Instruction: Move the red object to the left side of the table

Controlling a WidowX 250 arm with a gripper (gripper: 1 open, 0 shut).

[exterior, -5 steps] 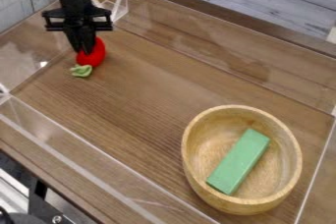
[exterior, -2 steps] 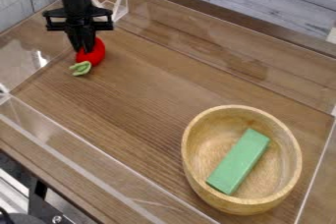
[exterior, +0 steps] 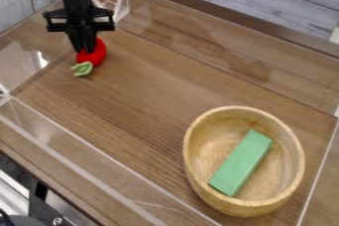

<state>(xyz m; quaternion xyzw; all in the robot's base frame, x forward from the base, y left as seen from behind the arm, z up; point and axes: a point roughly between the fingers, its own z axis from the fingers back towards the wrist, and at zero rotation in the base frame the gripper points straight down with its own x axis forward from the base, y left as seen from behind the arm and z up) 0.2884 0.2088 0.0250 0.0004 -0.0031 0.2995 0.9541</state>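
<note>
Red object at the far-left of the table, hand closed on it; placement step in hand.

Table (exterior: 146,101): wood-grain top inside low clear walls, bare across the middle. Bowl (exterior: 247,202): near-right, well apart from the work, with a green block (exterior: 241,163) lying inside it. Hand (exterior: 83,40): pointing straight down at the far-left corner area, jaws drawn in on the red object (exterior: 91,52). The object sits low, at or just off the table surface; contact with the top cannot be confirmed from this view. Its green stem (exterior: 83,68) pokes out toward the camera, beside the jaws. Judgement: the object is already on the left side, so the carry looks complete. What remains is to let go and lift straight up, clear of the stem, so the piece does not roll or drag along.
</note>
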